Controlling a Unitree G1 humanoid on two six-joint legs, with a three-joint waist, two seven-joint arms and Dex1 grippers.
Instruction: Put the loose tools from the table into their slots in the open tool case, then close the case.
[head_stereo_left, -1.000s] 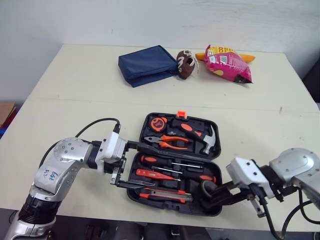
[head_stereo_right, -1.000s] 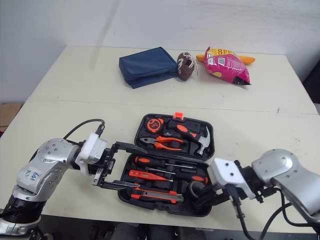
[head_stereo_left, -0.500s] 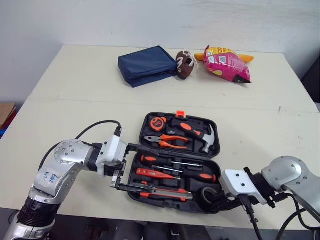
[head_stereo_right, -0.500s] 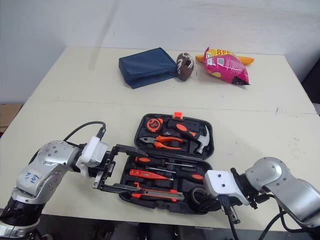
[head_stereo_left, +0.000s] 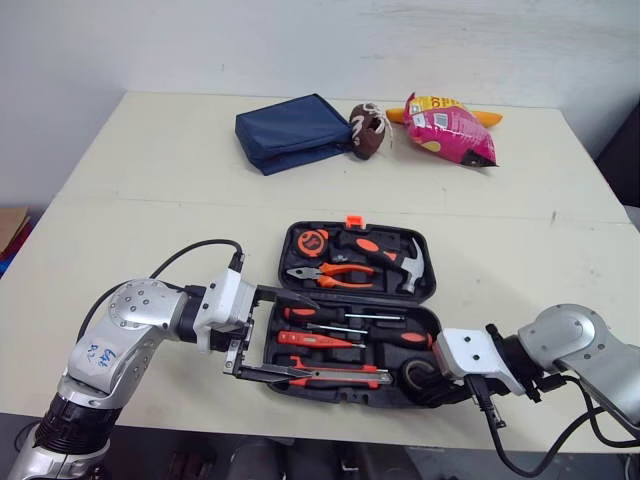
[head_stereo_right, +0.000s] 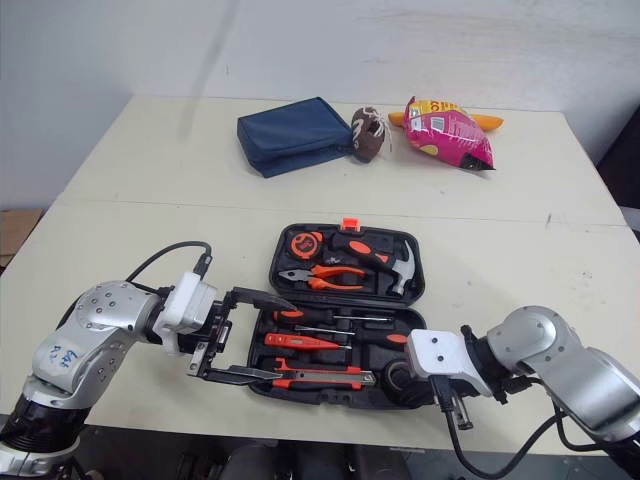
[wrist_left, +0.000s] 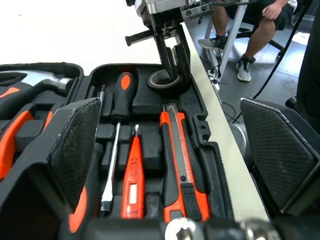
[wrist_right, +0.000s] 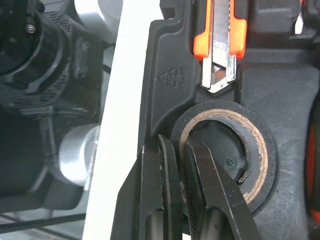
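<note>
The black tool case (head_stereo_left: 400, 300) lies open near the table's front edge. Its far half holds a hammer (head_stereo_left: 400, 262), pliers (head_stereo_left: 330, 275) and a tape measure (head_stereo_left: 316, 240). The near half holds screwdrivers (head_stereo_left: 340, 315) and an orange utility knife (head_stereo_left: 335, 377). My right gripper (wrist_right: 181, 165) is shut on the wall of a black tape roll (wrist_right: 260, 165), one finger inside the ring and one outside, at the case's near right corner (head_stereo_left: 420, 378). My left gripper (head_stereo_left: 295, 338) is open, with its fingers (wrist_left: 75, 145) spread across the near half's left end.
A blue pouch (head_stereo_left: 292, 130), a small brown ball (head_stereo_left: 370, 128) and a pink snack bag (head_stereo_left: 450, 128) lie at the table's far side. The case reaches close to the front table edge. A seated person's legs (wrist_left: 250, 20) show beyond the table.
My right gripper has carried the tape roll lower and inward, from above the case's front rim into its near right corner. The left gripper has hardly moved. The camera has shifted a little.
</note>
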